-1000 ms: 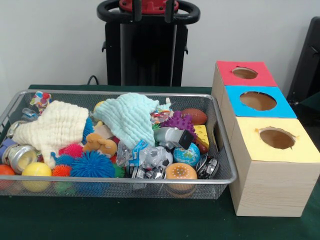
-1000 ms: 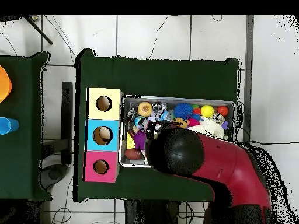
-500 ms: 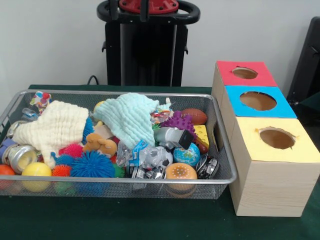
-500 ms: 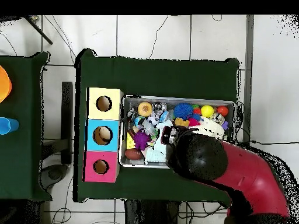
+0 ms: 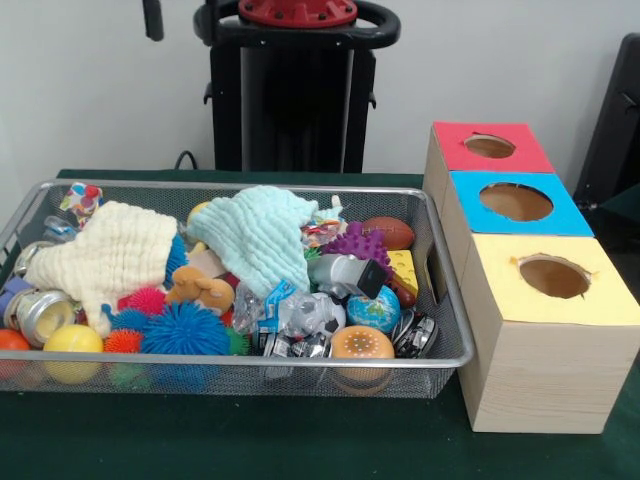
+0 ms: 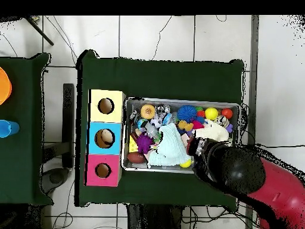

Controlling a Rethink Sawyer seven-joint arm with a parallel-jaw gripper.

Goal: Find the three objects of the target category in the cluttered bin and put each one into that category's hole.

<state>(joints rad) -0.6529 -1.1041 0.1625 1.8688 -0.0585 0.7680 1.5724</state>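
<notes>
No brand, label or legible writing can be made out on anything in either view.

The bin (image 5: 440, 300) is seen across the left and centre of the front view, packed with clutter. One confetti-patterned piece (image 5: 82, 198) is seen at the bin's upper left corner, partly tucked behind the cream cloth (image 5: 105, 255). A second scrap of the same pattern (image 5: 322, 229) seems to show beside the mint cloth (image 5: 258, 232) near the centre, mostly buried; whether it is one of the three objects cannot be told. No third piece can be picked out. The items under both cloths are hidden, and the lower row of balls is seen only through the mesh.

The yellow-topped box (image 5: 545, 330) is placed at the lower right of the front view, just beside the bin, with its hole (image 5: 554, 275) open on top; behind it stand the blue-topped box (image 5: 515, 203) and the red-topped box (image 5: 489, 147).

Of the gripper (image 5: 152, 18), only two dark tips are shown at the top left edge of the front view, cut off by the frame. In the overhead view the arm (image 6: 238, 173) covers the bin's lower right corner. The pincer is released.
</notes>
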